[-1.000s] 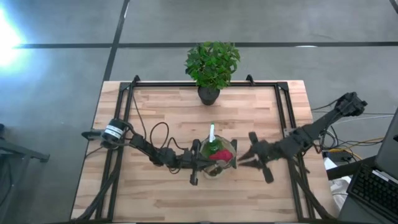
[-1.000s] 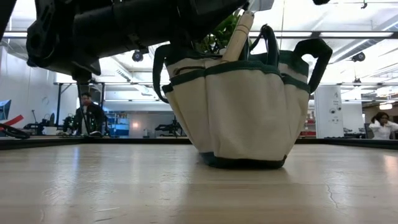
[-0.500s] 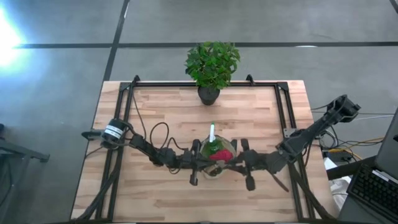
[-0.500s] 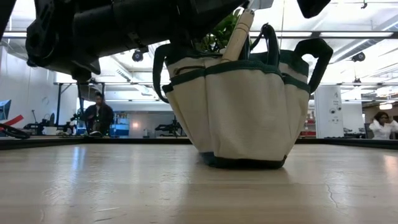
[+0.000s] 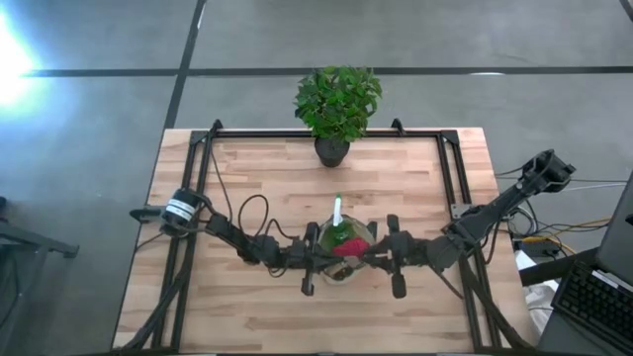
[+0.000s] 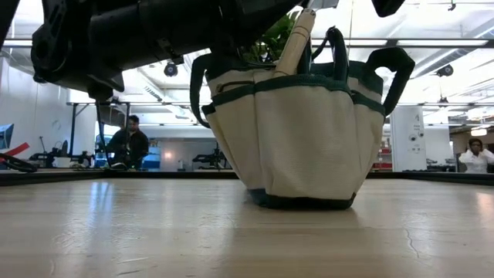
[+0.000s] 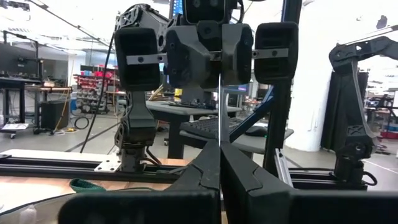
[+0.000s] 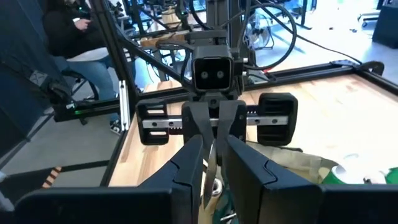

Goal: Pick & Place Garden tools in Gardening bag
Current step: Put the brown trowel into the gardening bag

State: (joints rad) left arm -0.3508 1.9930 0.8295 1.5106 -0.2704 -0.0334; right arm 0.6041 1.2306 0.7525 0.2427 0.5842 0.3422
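Note:
The tan gardening bag (image 5: 348, 265) with green trim stands on its base on the table (image 6: 297, 131). Inside it lie a red glove (image 5: 346, 247) and a green spray bottle (image 5: 336, 231), and a pale handle (image 6: 297, 42) sticks up out of it. My left gripper (image 5: 318, 259) is shut at the bag's left rim (image 7: 219, 165). My right gripper (image 5: 370, 257) hangs over the bag's right rim. It is part open around a thin grey metal tool (image 8: 208, 163) that shows only edge-on. The two grippers face each other across the bag. My left gripper is at the bag's left rim, but I cannot tell whether it touches the bag. My right gripper has the thin metal tool (image 8: 209, 155) between its two fingers, not yet closed on it, coming nearly level from the table's right. The tool stands upright and its lower part (image 7: 219, 124) hangs below the fingers, clear of the table.
A leafy plant (image 5: 337, 99) in a black pot (image 5: 332, 151) stands at the middle of the far edge. Black rails (image 5: 203, 188) run along the table's left, right and far sides. Bare wood lies in front of the bag (image 5: 326, 316). People show in the room behind (image 6: 130, 143).
My right gripper has moved toward the table's left to the tool, sinking a little and tipping, and now stands over the bag's right rim. The bag and my left gripper have kept still.

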